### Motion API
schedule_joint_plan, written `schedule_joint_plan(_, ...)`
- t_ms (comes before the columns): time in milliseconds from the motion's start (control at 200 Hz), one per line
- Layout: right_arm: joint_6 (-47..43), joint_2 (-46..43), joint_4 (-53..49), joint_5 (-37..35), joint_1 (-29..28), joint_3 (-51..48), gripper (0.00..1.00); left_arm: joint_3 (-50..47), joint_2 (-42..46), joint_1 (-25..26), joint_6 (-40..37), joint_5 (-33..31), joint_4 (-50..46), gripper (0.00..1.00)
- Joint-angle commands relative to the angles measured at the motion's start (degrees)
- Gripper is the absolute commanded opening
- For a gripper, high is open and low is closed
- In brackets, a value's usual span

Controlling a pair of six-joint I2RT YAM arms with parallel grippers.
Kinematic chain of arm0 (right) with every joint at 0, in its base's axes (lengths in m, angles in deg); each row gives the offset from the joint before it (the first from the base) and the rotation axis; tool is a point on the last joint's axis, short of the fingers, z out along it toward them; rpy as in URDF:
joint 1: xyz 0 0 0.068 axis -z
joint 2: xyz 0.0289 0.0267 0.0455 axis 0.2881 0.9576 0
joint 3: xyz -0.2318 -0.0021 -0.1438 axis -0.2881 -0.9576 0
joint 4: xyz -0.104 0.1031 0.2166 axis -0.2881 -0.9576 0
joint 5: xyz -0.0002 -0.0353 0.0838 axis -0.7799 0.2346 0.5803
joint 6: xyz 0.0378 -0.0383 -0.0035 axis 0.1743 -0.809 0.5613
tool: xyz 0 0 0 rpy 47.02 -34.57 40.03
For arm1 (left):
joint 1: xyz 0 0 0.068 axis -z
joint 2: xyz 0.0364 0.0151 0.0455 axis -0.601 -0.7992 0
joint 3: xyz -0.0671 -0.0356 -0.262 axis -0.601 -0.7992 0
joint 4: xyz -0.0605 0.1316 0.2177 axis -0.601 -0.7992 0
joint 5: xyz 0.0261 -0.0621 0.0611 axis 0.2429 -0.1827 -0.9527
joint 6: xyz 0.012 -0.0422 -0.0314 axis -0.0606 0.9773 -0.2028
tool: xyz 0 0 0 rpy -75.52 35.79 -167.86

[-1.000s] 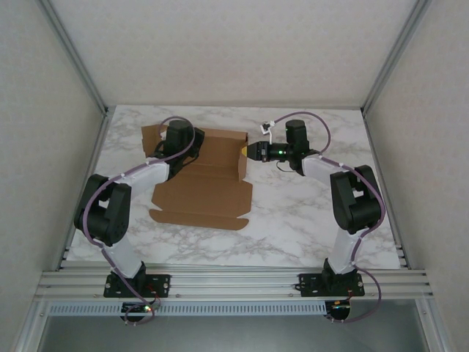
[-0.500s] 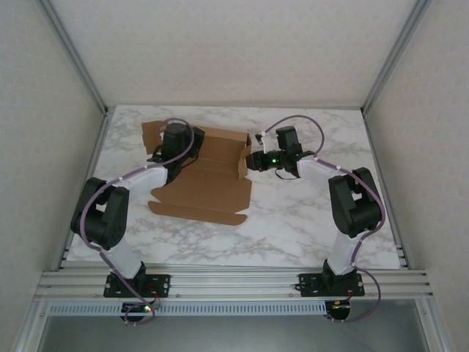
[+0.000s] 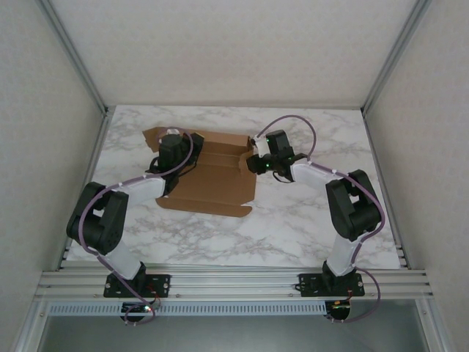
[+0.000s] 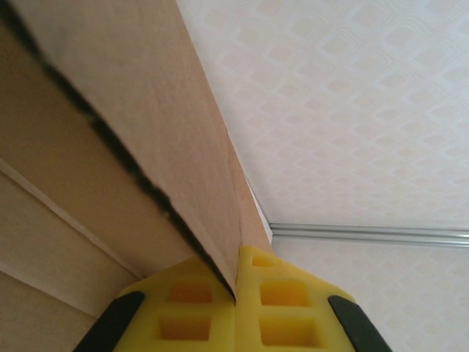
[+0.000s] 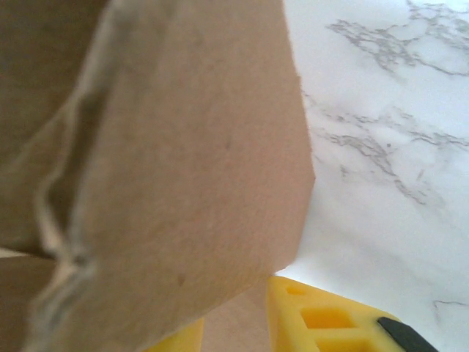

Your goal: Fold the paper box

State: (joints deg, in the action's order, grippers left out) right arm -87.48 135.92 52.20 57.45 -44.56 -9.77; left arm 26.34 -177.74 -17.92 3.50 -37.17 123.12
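From my station I see the plain brown cardboard paper box (image 3: 216,183), a die-cut sheet with raised flaps. It lies on the white, grey-veined marble tabletop (image 3: 315,213) between the two grippers.

The left gripper (image 4: 236,282) is clenched on it. An upstanding cardboard wall runs straight into the seam between its two yellow foam pads (image 4: 308,273), which press on the edge with no gap I can make out. Beyond those jaws I get the pale patterned enclosure wall (image 4: 352,110) and a silver metal rail (image 4: 366,235). From overhead, the sheet spreads away from these jaws toward the right arm.

The right gripper (image 5: 234,326) is at the flap on the opposite end of the box. A brown flap drops between its yellow fingers (image 5: 286,315), with one pad on each side. The cardboard is blurred this close to the lens, so I cannot tell whether those jaws are pinching it or merely straddling it. Marble shows past the right-hand finger.
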Motion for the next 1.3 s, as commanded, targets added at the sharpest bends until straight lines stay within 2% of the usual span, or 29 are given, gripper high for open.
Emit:
schedule_joint_plan(0,-2.0,-2.9,3.4,-6.4,-0.3,-1.9,0.31,1.5,1.1,0.4,-2.4,1.1,-3.8,0.0)
schedule_joint_plan(310,-6.9,-2.4,3.5,-6.9,-0.4,-0.9,0.51,7.1,-1.4,0.4,-3.0,0.0,-9.3,0.0)
schedule_joint_plan(526,-9.3,0.7,3.0,-5.6,-1.0,3.2,0.57,8.0,-2.4,0.6,-2.4,0.3,-10.1,0.0)
schedule_joint_plan(746,-8.1,5.1,1.7,-9.3,-1.7,8.6,0.56,7.5,-2.9,1.1,-1.6,0.6,-10.2,0.0)
schedule_joint_plan(1036,-5.2,7.7,4.1,-14.9,-2.0,10.7,0.59,7.1,-3.4,1.1,-0.8,1.0,-10.8,0.0)
schedule_joint_plan(1242,-4.3,7.6,8.0,-15.2,-2.1,10.3,0.43,10.0,-4.2,1.1,1.5,1.2,-16.2,0.0)
schedule_joint_plan(1297,-4.5,7.5,8.8,-13.9,-2.1,10.2,0.43,11.5,-4.7,1.0,2.1,1.5,-17.8,0.0)
